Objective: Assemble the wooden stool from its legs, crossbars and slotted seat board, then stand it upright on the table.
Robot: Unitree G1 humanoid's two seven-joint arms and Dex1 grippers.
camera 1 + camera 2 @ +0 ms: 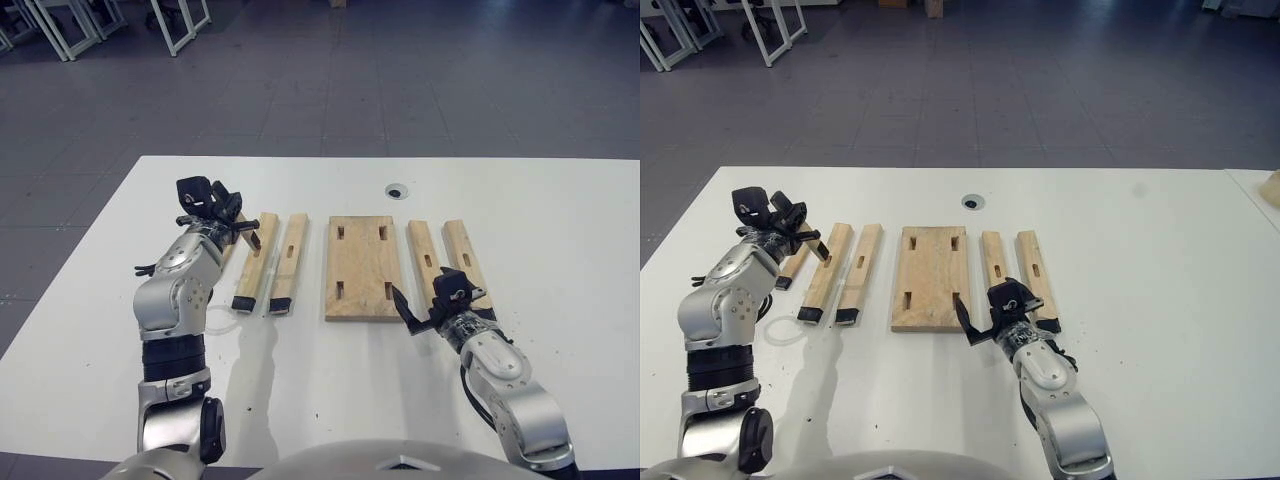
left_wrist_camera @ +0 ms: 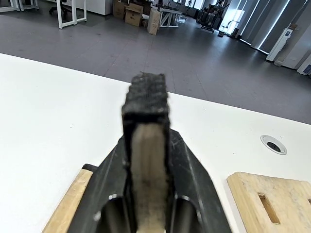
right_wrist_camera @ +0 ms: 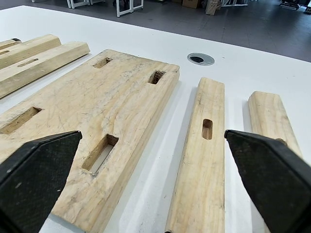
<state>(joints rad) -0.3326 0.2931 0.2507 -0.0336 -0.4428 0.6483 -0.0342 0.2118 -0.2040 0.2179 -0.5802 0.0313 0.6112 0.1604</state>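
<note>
Seat board point(image 1: 362, 267) lies flat mid-desk point(image 1: 560, 210), with legs point(image 1: 283, 262) on either side. The left hand point(image 1: 228, 208) is clamped on a wooden bar point(image 2: 148, 170). The right hand point(image 1: 425, 297) gapes wide by the board's near corner.

Left tool point(image 2: 146, 104) clamped on wooden crossbar point(image 2: 148, 167)

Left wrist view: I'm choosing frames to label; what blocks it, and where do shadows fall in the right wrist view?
Left wrist view: the wooden bar held in the left gripper stands mid-picture, hiding the table behind it. Right wrist view: the seat board casts a shadow on the table toward the nearest leg; the open right gripper's pads intrude at the edges.
</note>
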